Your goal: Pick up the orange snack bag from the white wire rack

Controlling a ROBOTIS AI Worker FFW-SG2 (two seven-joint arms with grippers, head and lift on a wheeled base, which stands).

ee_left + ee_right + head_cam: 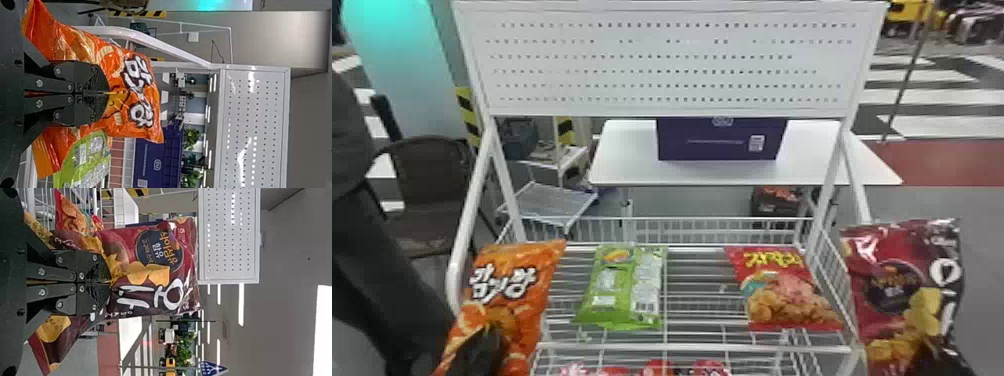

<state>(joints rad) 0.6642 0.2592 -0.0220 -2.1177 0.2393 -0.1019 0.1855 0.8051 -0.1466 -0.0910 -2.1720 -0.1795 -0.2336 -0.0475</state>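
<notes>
At the left of the head view, my left gripper (479, 350) is shut on the orange snack bag (517, 265), which hangs upright beside the left end of the white wire rack (692, 347). In the left wrist view, the closed left gripper (105, 93) pinches the front of the orange bag (113, 125). My right gripper (934, 357) holds a dark red chip bag (872, 270) beyond the rack's right end. The right wrist view has the right gripper (106, 282) closed on that chip bag (121, 246).
A green bag (622, 285) and a red snack bag (784, 290) lie on the rack's upper shelf; red packages (657, 369) are below. White slanted posts (469, 220) rise at both sides to a perforated panel (672, 60). Behind stands a table (627, 170) with a purple box (722, 140).
</notes>
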